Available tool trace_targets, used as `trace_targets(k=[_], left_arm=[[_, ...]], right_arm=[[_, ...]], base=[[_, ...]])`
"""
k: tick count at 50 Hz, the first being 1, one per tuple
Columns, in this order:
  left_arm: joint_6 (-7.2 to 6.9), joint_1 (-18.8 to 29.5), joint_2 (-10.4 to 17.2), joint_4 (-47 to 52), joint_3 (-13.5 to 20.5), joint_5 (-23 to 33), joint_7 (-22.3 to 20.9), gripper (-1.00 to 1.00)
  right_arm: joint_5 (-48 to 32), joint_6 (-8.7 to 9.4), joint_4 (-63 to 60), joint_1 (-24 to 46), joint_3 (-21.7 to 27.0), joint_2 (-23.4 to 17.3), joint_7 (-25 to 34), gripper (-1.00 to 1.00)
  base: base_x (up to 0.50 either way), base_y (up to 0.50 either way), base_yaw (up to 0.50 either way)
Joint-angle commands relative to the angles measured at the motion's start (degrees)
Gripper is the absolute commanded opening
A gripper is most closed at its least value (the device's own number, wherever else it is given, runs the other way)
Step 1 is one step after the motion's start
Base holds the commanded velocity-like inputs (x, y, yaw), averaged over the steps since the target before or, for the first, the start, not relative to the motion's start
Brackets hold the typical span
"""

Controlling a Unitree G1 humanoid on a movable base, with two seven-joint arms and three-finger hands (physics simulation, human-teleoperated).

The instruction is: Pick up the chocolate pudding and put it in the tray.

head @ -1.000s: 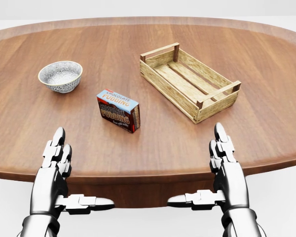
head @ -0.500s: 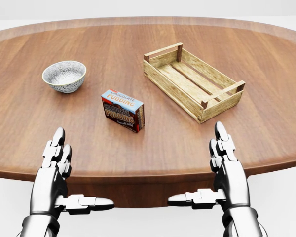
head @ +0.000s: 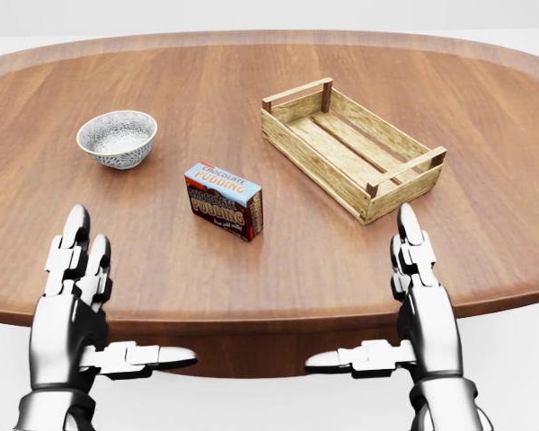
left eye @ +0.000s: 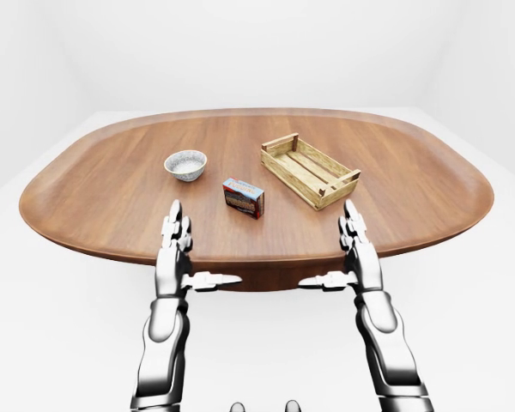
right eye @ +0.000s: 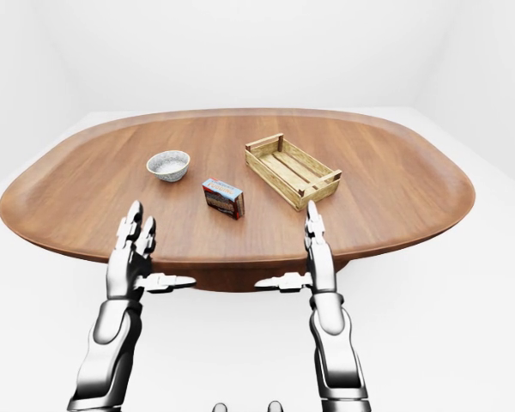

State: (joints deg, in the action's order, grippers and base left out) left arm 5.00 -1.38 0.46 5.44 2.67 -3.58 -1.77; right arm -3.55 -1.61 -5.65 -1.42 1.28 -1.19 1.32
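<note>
The chocolate pudding (head: 223, 199) is a small blue and brown box standing on the wooden table (head: 278, 269), near the middle of the head view. To its upper right lies the slatted wooden tray (head: 352, 149), with nothing in it. My left hand (head: 85, 310) hovers open at the table's near edge, lower left of the box. At the same edge, lower right of the box, my right hand (head: 391, 310) is open too. Neither hand touches anything.
A patterned ceramic bowl (head: 117, 138) sits on the table to the upper left of the pudding box. The oval table's near edge (left eye: 257, 257) runs just under my fingertips. White floor and walls surround the table.
The whole view shifted slightly, so the table's things slid right between the first two frames. Since then my left hand moved left and up a little; the right hand rose slightly.
</note>
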Motion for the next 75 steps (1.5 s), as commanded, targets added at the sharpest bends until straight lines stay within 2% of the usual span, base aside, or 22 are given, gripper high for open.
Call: trace_targets(k=[1, 3, 20, 27, 28, 32, 33, 36, 75], left_arm=[[0.00, -0.96, -0.26, 8.48, 1.41, -4.33, 1.31, 1.00], [0.00, -1.08, -0.15, 9.82, 1.59, -5.15, 1.03, 1.00], [0.00, -1.07, -0.14, 10.43, 1.51, -5.49, 0.90, 1.00], [0.00, -1.15, -0.10, 10.70, 1.44, -5.49, 0.95, 1.00], [0.00, -1.19, -0.11, 10.78, 1.43, -5.47, 0.96, 1.00], [0.00, -1.11, -0.10, 10.62, 1.35, -5.27, 0.92, 1.00], [0.00, -1.12, -0.11, 10.49, 1.33, -5.20, 0.89, 1.00], [0.00, -1.15, -0.12, 10.29, 1.35, -5.25, 0.82, 1.00], [0.00, -2.15, -0.30, 11.53, 0.83, -5.60, -0.02, 1.00]], right_arm=[[-6.00, -2.58, -6.28, -1.69, -0.22, -0.14, -1.82, 1.00], [-6.80, -3.39, -7.68, -2.07, -0.07, -0.09, -2.16, 1.00], [-7.48, -3.39, -8.95, -2.26, 0.07, 0.10, -1.89, 1.00], [-7.62, -3.39, -9.09, -2.30, 0.05, 0.14, -1.95, 1.00], [-7.51, -3.39, -4.87, -2.29, 0.18, -0.02, -2.67, 1.00], [-7.48, -3.39, -8.24, -2.06, 0.10, 0.11, -1.89, 1.00], [-7.39, -3.39, -4.82, -2.12, 0.16, 0.00, -2.46, 1.00], [-7.51, -3.39, -8.74, -2.26, 0.05, 0.13, -1.83, 1.00], [-7.23, -3.39, -8.38, -2.34, 0.01, 0.14, -1.87, 1.00]], base=[[0.00, 0.00, 0.00], [0.00, 0.00, 0.00], [0.01, 0.00, 0.00], [0.24, 0.00, 0.00], [0.26, 0.00, 0.00], [0.26, 0.00, 0.00], [0.27, 0.00, 0.00], [0.26, 0.00, 0.00], [0.26, 0.00, 0.00]])
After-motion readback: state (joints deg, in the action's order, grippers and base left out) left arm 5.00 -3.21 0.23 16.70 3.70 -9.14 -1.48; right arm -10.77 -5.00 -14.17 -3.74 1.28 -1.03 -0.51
